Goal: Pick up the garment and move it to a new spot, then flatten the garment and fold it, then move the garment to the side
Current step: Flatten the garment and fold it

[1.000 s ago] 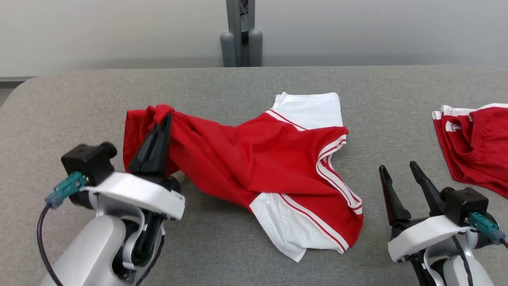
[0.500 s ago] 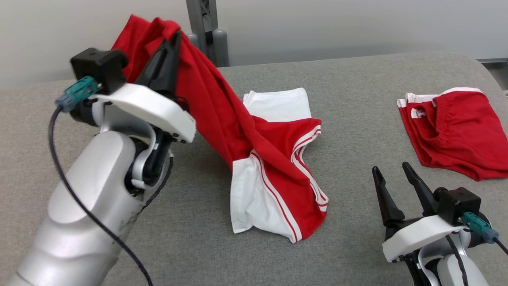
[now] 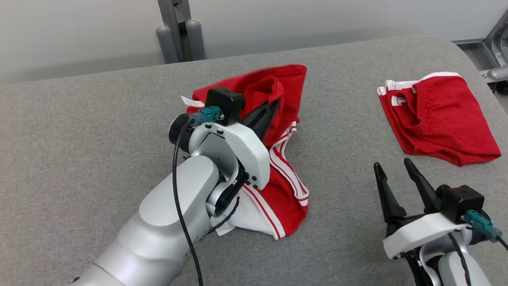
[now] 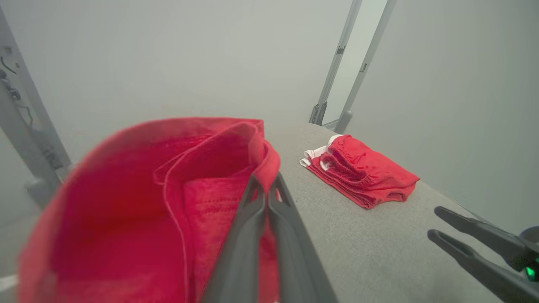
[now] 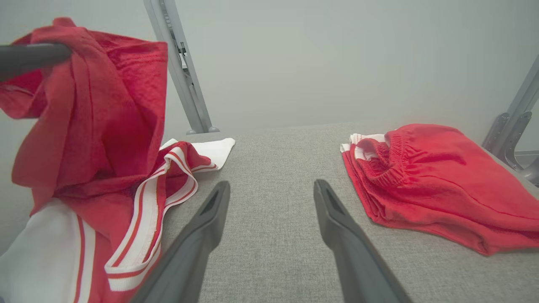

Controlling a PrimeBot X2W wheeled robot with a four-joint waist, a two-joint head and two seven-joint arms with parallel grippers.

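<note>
The garment [image 3: 287,180] is red with white panels and white side stripes. It lies bunched in the middle of the grey table [image 3: 79,119], and one red edge is lifted off the surface. My left gripper [image 3: 274,105] is shut on that raised edge, with cloth draped over its fingers [image 4: 252,219]. From the left wrist, red fabric [image 4: 139,189] hangs to the left of the shut fingertips. My right gripper [image 3: 392,165] hovers open near the front right, apart from the garment [image 5: 97,109], with nothing between its fingers [image 5: 202,235].
A second, folded red garment [image 3: 436,115] lies at the table's right side, also seen in both wrist views [image 4: 362,172] [image 5: 433,176]. A grey post [image 3: 180,31] stands behind the table and a metal frame [image 3: 496,35] at the far right.
My left gripper raised the garment's edge high, then carried it right and down over the middle, bunching the cloth beneath. The head camera turned. The right gripper stayed open in place.
</note>
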